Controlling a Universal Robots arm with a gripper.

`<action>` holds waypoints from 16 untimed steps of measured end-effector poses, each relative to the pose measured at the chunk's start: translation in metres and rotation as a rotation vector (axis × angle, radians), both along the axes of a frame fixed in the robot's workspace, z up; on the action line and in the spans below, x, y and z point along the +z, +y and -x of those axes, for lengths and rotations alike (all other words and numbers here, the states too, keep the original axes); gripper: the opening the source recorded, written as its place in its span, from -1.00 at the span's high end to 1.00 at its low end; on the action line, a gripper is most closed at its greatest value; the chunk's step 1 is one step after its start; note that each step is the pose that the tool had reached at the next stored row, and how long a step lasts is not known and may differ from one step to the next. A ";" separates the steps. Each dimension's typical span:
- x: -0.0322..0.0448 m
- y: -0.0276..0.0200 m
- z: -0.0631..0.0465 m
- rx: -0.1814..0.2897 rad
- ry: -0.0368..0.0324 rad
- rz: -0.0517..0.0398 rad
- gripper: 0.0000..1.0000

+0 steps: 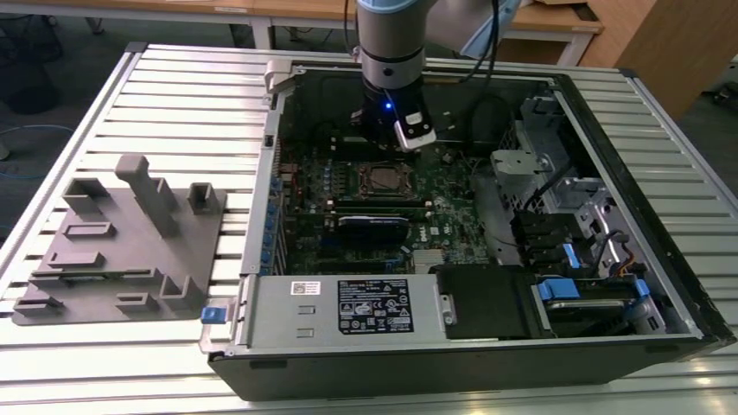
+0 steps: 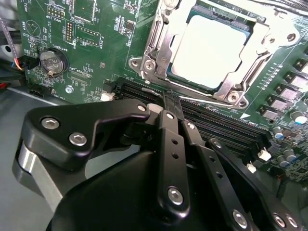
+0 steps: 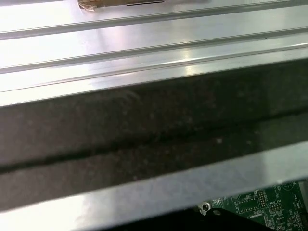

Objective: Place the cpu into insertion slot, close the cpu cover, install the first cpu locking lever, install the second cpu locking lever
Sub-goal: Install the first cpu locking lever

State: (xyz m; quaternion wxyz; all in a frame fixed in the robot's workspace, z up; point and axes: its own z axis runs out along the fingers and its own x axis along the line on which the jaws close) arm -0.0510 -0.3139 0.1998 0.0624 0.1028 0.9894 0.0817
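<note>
At upper centre of the exterior view, the arm (image 1: 392, 52) reaches straight down into the open case (image 1: 645, 199), above the slot (image 1: 381, 179). The second wrist view shows what that one cannot: the cpu (image 2: 209, 45) seated under the lowered cover (image 2: 161, 41), and the hand (image 2: 172, 102) narrow, fingers (image 2: 169, 120) pressed together over memory slots (image 2: 226, 127) beside it. The first wrist view catches desk (image 3: 144, 48) slats and the case's dark wall. A grey fixture (image 1: 127, 242) lies at the exterior view's left.

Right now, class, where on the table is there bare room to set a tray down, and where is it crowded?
Free: the bare slats of the table beyond the grey fixture block, beside the computer case; the strip on the exterior view's right of the case. Crowded: inside the case, around the tool by the cpu.
</note>
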 end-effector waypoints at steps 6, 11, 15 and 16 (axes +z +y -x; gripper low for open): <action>-0.0011 0.0000 0.006 0.000 -0.0124 -0.0004 0.79; -0.0015 0.0000 0.008 0.000 -0.0160 -0.0012 0.79; -0.0018 0.0001 0.009 0.000 -0.0179 -0.0028 0.79; -0.0019 0.0001 0.009 0.000 -0.0183 -0.0030 0.79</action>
